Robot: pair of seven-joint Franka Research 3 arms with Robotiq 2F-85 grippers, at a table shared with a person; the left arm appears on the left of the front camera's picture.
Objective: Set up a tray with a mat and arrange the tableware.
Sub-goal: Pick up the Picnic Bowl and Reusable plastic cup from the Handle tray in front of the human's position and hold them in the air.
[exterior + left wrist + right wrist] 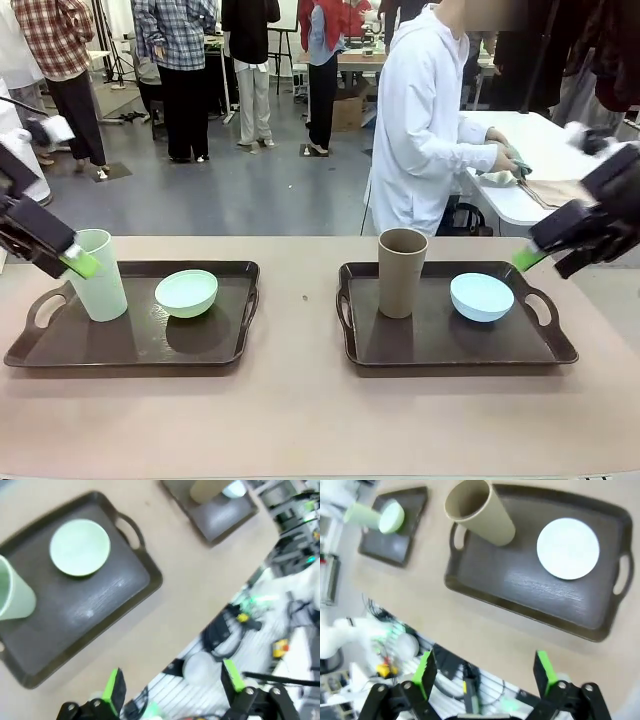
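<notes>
Frontally, person (425,130) beyond, wrist-side, left pincer (172,669) agape

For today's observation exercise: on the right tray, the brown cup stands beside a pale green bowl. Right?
No: the front view shows the bowl beside the brown cup on the right tray is light blue.

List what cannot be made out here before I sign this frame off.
Front view: the left end effector hides part of the pale green cup.
Left wrist view: the top edge cuts off the brown cup.
Right wrist view: what sits on the left tray is blurred.
</notes>
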